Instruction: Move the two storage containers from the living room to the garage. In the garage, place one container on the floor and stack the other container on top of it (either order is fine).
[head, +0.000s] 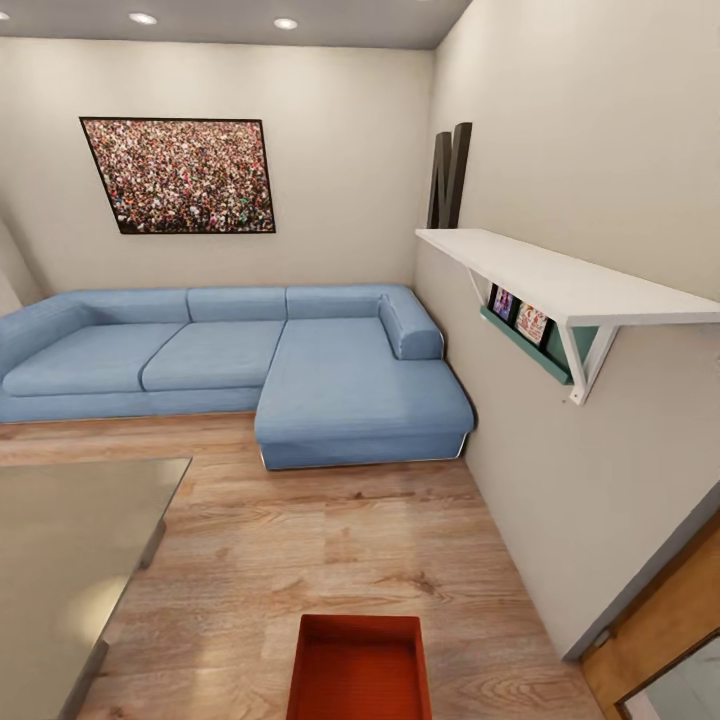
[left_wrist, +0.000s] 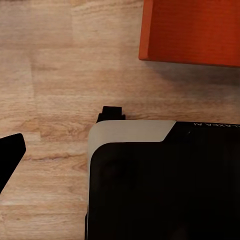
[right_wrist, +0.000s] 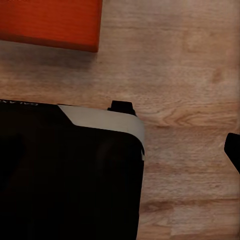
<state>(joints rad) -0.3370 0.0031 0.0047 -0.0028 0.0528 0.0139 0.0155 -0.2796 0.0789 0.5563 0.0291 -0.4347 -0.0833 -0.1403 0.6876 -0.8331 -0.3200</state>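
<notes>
One orange-red storage container (head: 360, 665) sits on the light wood floor of the living room, at the head view's bottom centre, open side up and empty. The left wrist view catches a corner of this container (left_wrist: 192, 30) past my dark base (left_wrist: 150, 185), and the right wrist view shows the container (right_wrist: 47, 20) too. The left gripper's one visible fingertip (left_wrist: 11, 152) hangs over bare planks, well apart from the bin. The right gripper's fingertip (right_wrist: 234, 147) does the same. Neither holds anything that I can see.
A blue sectional sofa (head: 300, 360) fills the far corner. A glass coffee table (head: 70, 540) stands at the left. A white wall shelf (head: 560, 280) juts from the right wall, with a wooden door (head: 670, 640) below it at the lower right. Open planks lie between sofa and container.
</notes>
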